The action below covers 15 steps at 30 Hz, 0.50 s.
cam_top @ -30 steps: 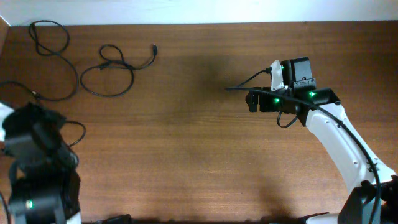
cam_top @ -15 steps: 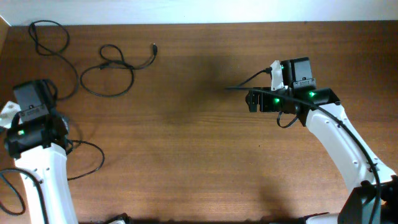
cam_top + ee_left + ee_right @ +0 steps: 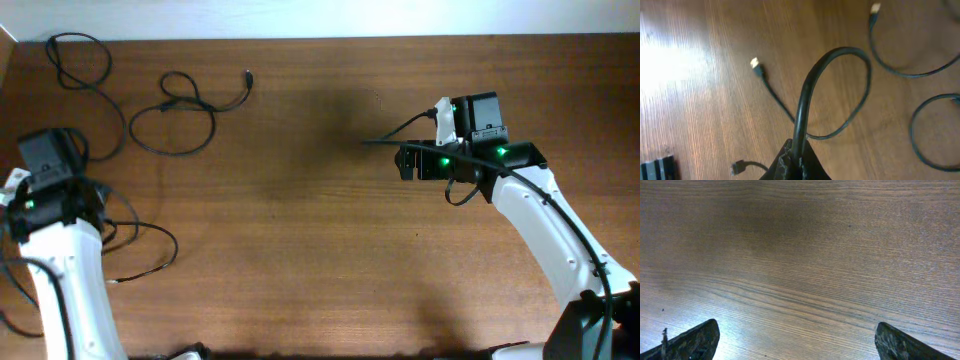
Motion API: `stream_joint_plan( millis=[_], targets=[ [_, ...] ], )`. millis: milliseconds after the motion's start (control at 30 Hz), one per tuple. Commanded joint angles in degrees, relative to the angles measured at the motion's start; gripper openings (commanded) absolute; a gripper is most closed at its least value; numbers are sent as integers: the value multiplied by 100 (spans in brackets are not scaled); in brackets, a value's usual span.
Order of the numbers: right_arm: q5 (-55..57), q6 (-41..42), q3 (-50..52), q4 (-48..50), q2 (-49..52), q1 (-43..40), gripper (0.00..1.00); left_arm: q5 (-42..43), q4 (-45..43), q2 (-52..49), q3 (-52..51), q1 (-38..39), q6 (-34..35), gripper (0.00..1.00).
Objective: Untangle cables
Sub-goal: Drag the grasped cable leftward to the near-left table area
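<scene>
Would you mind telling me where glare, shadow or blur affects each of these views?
Left wrist: a bright glare patch washes out the table at left, and the held cable looks soft near the lens. Right wrist: a broad shadow darkens the table's upper part. Overhead: faint shadow mid-table.

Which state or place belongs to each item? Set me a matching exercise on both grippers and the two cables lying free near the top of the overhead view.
Items:
1. left gripper
2. right gripper
3. corner cable
4. looped cable

States or places:
A. open above bare tabletop
B. lies free, plug end toward the table's middle
C. shut on a black cable
D. lies free at the far-left corner

Pairs: 1-C, 2-A, 3-D, 4-B
</scene>
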State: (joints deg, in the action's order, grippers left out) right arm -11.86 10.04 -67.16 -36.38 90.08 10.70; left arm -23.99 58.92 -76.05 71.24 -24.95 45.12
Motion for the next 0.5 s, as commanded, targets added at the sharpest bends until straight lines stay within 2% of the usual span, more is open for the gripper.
stream_joint_plan(
  millis=[0,100,233,300,333,467],
  targets=[
    [35,-37,24,15,13,17,98,111,11,-492,39,-48,496,5],
    [35,-37,24,15,13,17,98,109,9,-879,37,-160,824,10],
    [35,-37,24,15,13,17,98,109,11,-1198,37,-424,822,15],
    [35,-37,24,15,13,17,98,109,4,-1290,37,-581,822,30],
    [35,-37,24,15,13,17,99,109,-37,-1309,37,-699,822,47],
    [35,-37,24,15,13,17,98,120,-120,-1309,37,-887,822,79]
  ],
)
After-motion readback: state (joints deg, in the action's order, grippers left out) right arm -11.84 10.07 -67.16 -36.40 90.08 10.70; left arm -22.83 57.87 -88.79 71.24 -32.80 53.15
